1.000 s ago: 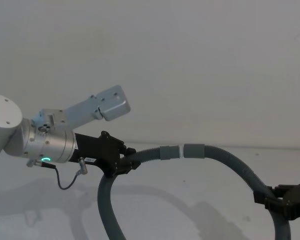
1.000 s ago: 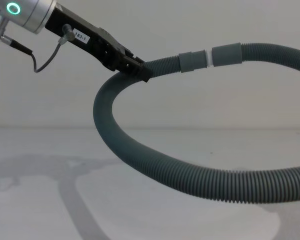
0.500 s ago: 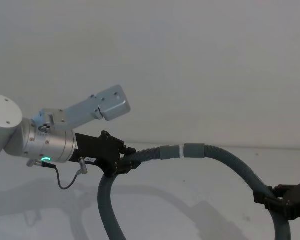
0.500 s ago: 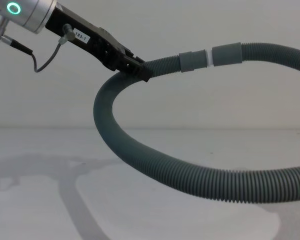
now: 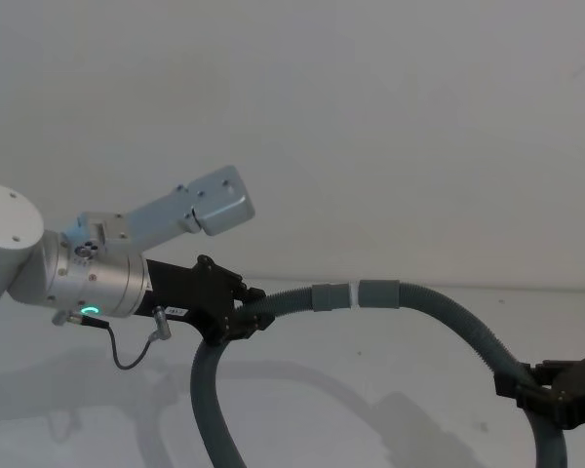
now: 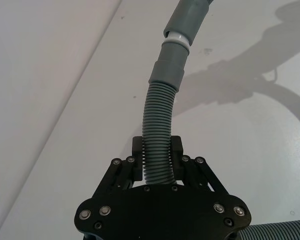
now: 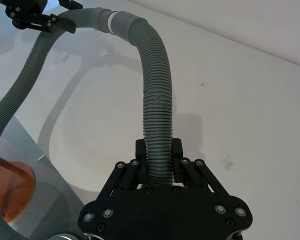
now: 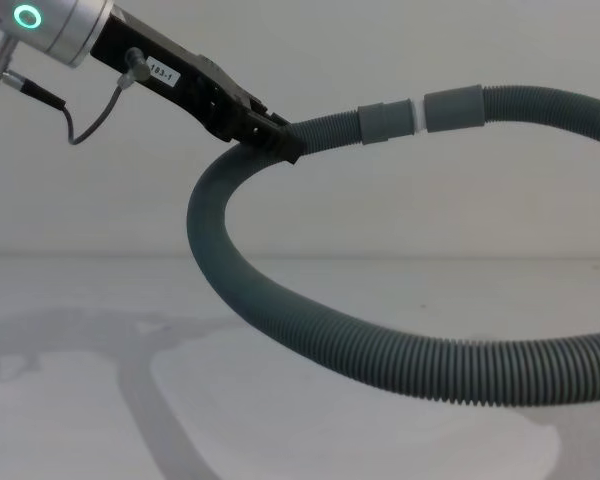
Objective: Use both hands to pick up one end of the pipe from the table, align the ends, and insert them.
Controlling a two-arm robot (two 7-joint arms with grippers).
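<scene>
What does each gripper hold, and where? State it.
Both hold the pipe by its corrugated part: left gripper just behind one cuff, right gripper farther along.

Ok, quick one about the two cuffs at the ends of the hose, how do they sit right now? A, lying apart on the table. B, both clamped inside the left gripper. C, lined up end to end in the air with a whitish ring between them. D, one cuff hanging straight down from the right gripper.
C: the two cuffs meet in line above the table, a whitish ring showing between them, while the left gripper and right gripper clamp the corrugated hose further back.
</scene>
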